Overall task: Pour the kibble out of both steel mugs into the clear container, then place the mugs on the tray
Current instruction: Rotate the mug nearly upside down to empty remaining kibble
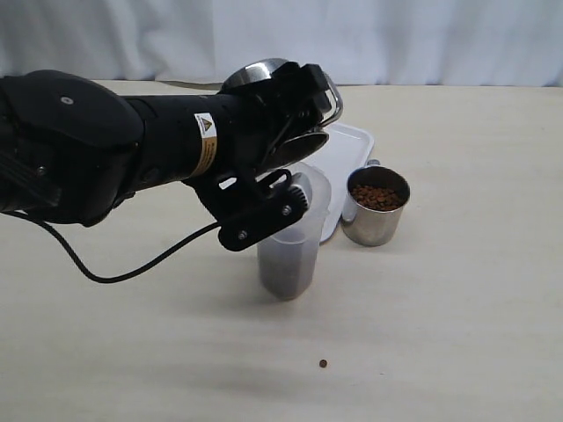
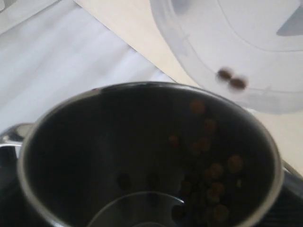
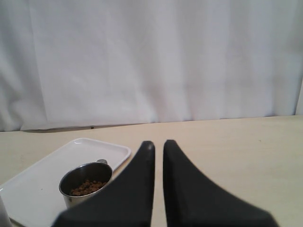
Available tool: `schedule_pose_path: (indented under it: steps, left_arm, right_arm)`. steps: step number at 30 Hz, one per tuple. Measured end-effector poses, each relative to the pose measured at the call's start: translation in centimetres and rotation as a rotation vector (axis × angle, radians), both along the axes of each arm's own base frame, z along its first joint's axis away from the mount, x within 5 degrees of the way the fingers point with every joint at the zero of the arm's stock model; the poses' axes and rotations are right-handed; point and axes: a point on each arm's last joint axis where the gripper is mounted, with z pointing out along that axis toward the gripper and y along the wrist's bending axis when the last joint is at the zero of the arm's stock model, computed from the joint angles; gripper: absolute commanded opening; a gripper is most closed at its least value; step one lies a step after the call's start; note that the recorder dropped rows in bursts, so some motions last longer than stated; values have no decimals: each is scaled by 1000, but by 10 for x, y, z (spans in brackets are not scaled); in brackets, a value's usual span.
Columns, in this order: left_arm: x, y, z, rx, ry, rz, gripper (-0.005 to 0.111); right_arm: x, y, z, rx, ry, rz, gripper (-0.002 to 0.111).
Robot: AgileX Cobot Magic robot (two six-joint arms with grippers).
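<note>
My left gripper point(image 1: 303, 105) is shut on a steel mug point(image 1: 264, 72), tipped on its side over the clear container point(image 1: 288, 251). In the left wrist view this mug point(image 2: 94, 156) still holds some kibble point(image 2: 210, 170), and two pellets point(image 2: 232, 79) are falling towards the container's rim point(image 2: 199, 61). No kibble shows in the container's lower part. The second steel mug point(image 1: 376, 204), full of kibble point(image 1: 376, 197), stands upright right of the container, against the white tray point(image 1: 350, 141). My right gripper point(image 3: 158, 144) is shut with nothing in it, hovering short of that mug point(image 3: 86, 182).
One stray pellet point(image 1: 323, 363) lies on the beige table in front of the container. A black cable point(image 1: 114, 272) trails from the left arm over the table. A white curtain point(image 3: 151, 56) closes off the back.
</note>
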Motion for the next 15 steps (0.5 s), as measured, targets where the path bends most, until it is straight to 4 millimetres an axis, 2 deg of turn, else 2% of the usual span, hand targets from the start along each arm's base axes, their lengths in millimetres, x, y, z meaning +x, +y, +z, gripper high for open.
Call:
schedule_pose_path:
  steps: [15]
  left_arm:
    - [1, 1, 0, 110, -82, -55, 0]
  right_arm:
    - [0, 0, 0, 0, 0, 0, 5]
